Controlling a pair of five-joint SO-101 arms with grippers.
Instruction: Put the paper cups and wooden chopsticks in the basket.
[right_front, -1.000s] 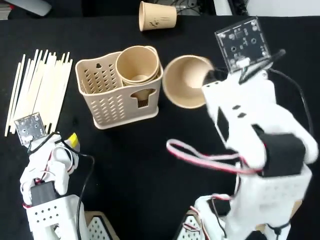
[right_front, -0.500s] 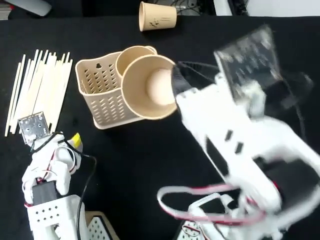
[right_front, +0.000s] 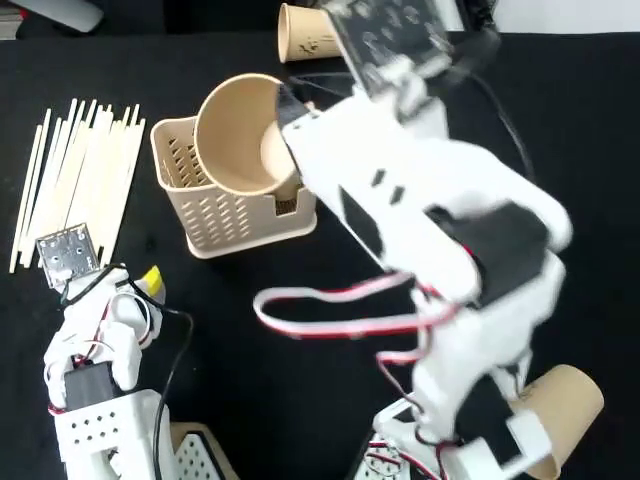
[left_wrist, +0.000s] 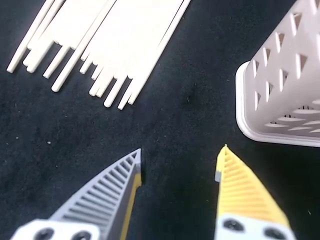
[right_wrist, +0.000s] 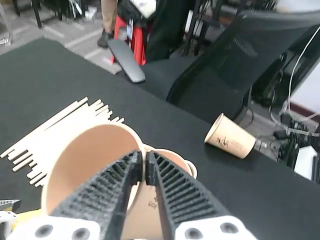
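as it hangs tilted, tan paper cup (right_front: 235, 135)

the high view looks straight down on the table (right_front: 260, 400) from well above, with the arm bases (right_front: 95, 430) at its near edge and the basket (right_front: 225, 215) and chopsticks (right_front: 80, 170) farther in. the left wrist view sits low and close behind its tool (left_wrist: 182, 148), facing down at the table; it shares with the high view the chopsticks' near ends and one basket corner. the right wrist view is raised, looking along its tool (right_wrist: 144, 153) past the held cup (right_wrist: 85, 155), slantwise across the table toward the room (right_wrist: 165, 20) behind; with the high view it shares the chopsticks and the lying cup (right_wrist: 231, 136) at the far edge.
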